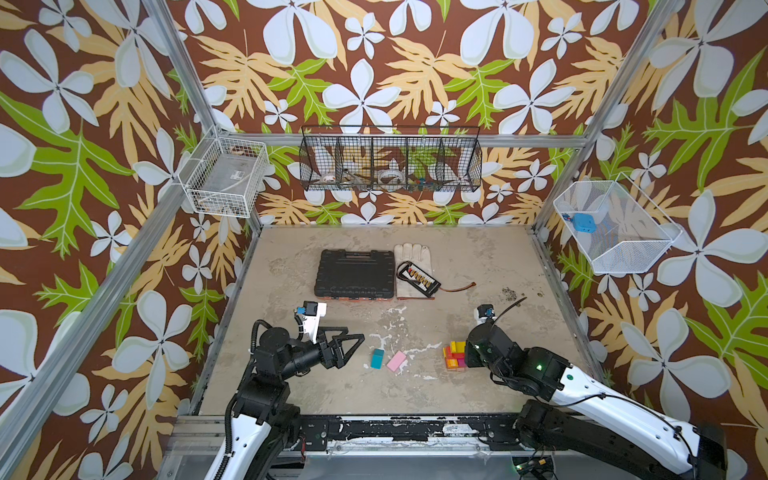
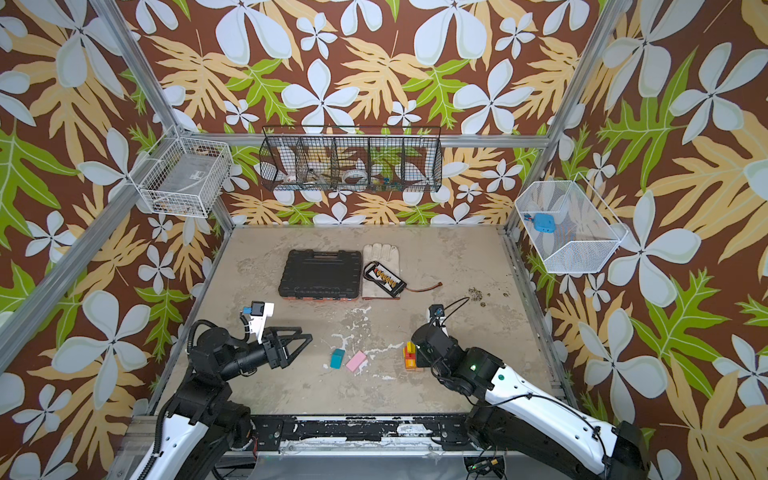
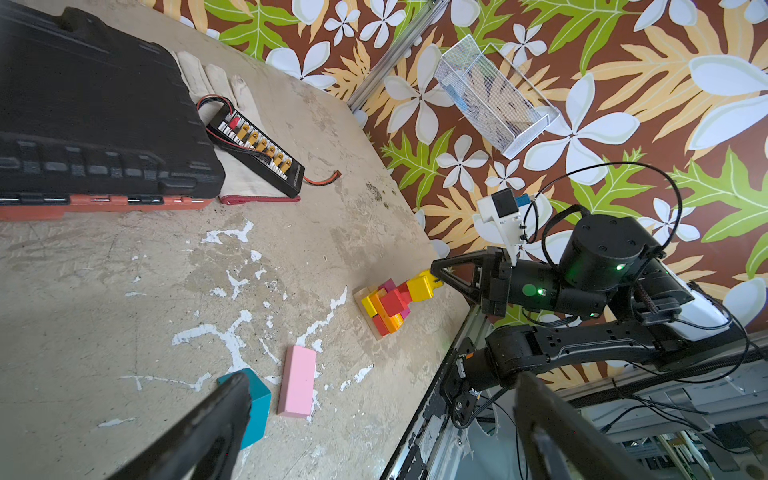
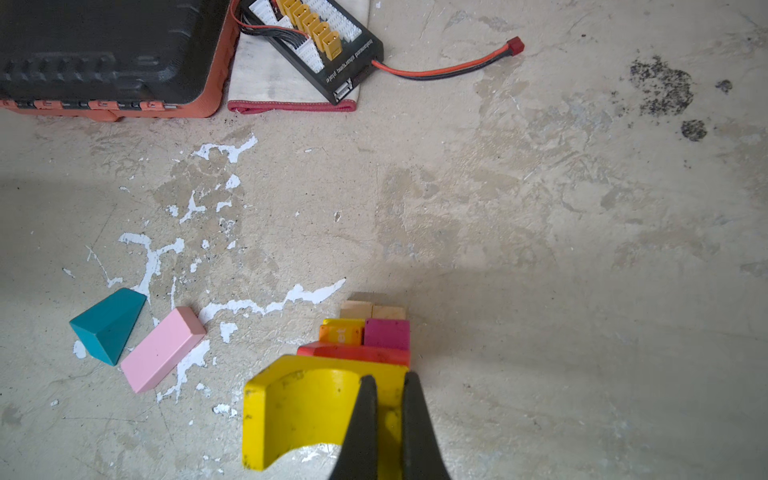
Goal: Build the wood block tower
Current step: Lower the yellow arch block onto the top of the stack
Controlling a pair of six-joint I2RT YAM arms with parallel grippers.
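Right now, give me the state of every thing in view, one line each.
left gripper: open, empty.
right gripper: shut on the yellow arch.
yellow arch: held at the tower's top.
tower: partly built, standing.
teal block: loose, not stacked.
pink block: lying flat, not stacked.
black case: closed.

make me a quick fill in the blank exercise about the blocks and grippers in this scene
1. The right gripper is shut on a ____ arch block.
2. The left gripper stands ____, holding nothing.
3. The loose block lying beside the teal block is ____.
4. The charging board rests on a white ____ beside the black case.
Missing words: yellow; open; pink; glove.
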